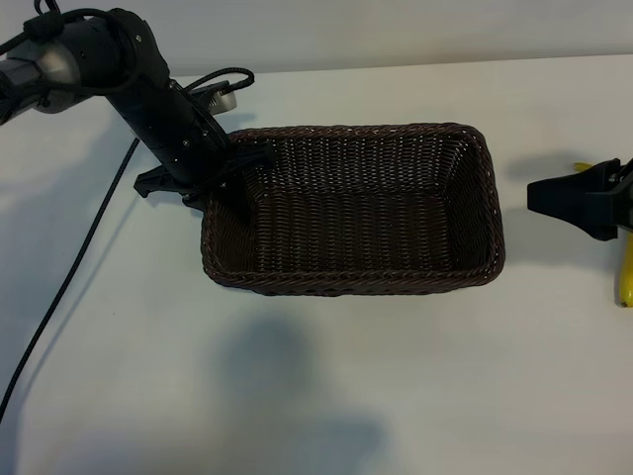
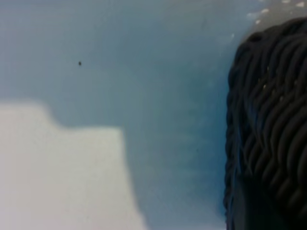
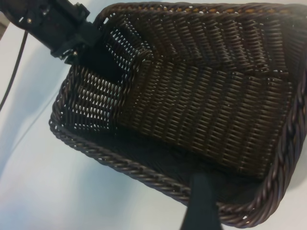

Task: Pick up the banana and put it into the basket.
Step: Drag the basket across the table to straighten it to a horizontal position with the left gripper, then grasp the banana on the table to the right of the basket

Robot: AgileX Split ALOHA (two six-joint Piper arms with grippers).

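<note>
Here, my left gripper [image 1: 229, 170] straddling the left braided rim of the dark brown woven wicker basket [image 1: 475, 198], fingers parted, my right gripper [image 1: 569, 198] open beside it, smooth yellow curved banana [image 1: 626, 282] underneath on the white table [image 1: 297, 396].

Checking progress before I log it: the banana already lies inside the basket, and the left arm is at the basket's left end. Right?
Not quite. The basket holds nothing; the banana lies on the table to its right, beneath the right gripper, as the exterior view shows. The left gripper is indeed at the basket's left end.
</note>
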